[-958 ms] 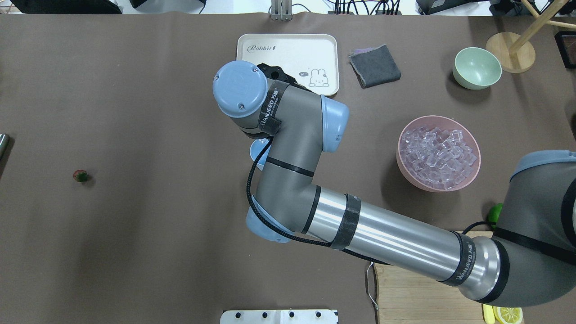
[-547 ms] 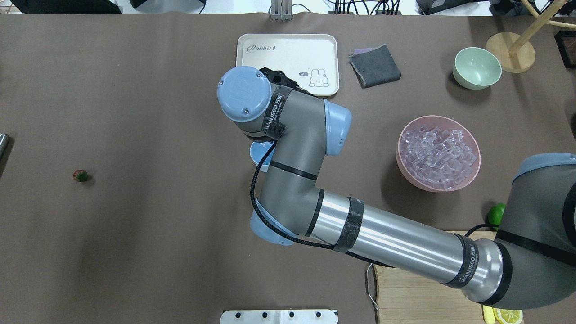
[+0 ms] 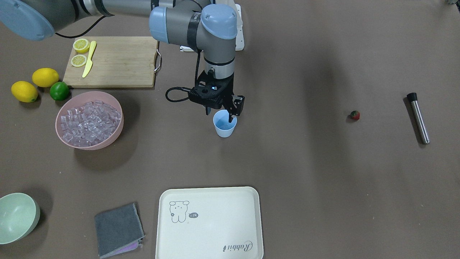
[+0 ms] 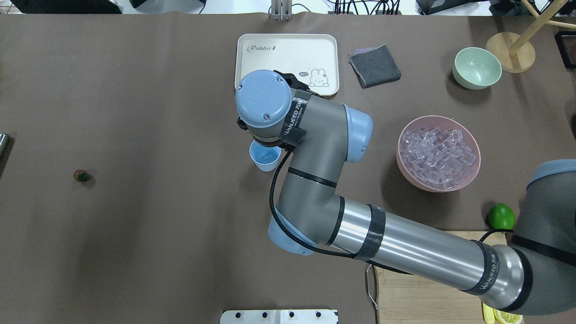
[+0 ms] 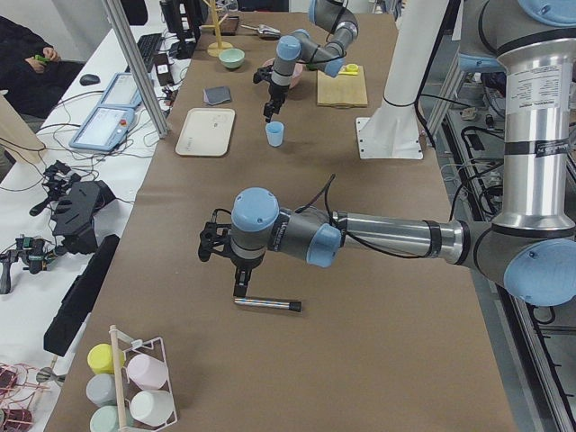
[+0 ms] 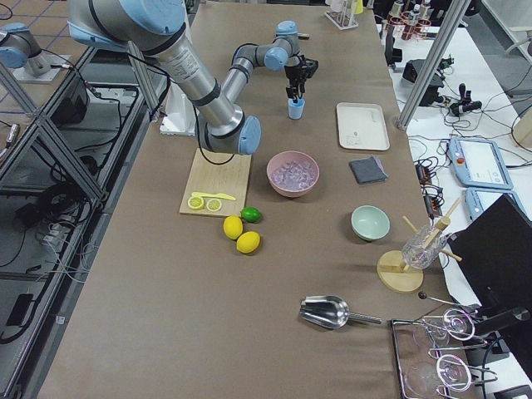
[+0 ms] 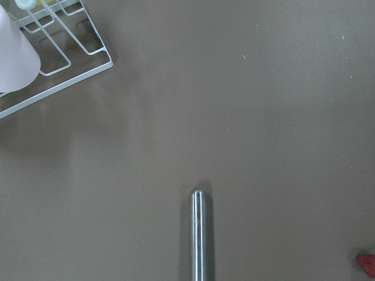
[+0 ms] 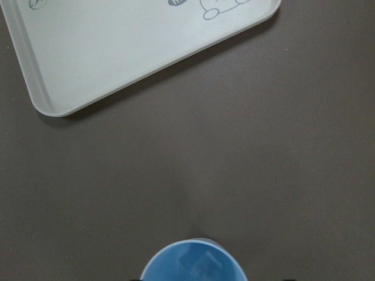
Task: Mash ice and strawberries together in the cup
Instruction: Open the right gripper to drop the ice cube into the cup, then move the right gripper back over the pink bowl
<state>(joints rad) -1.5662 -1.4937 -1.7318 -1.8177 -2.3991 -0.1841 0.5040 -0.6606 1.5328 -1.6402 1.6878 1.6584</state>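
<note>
The right gripper [image 3: 220, 113] is being held wide open just over the cup [image 3: 225, 126], with ice [image 8: 198, 262] inside. The strawberry [image 3: 355, 115] is being left well apart, nearer the left gripper [image 5: 239, 290], whose opening cannot be told.

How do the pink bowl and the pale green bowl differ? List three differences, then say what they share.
Colour: the pink bowl is pink, the green bowl pale green.
Size: the pink bowl is clearly wider than the green bowl.
Contents: the pink bowl holds many ice cubes; the green bowl is empty.
Shared: both are round, upright and stand on the brown table.
</note>
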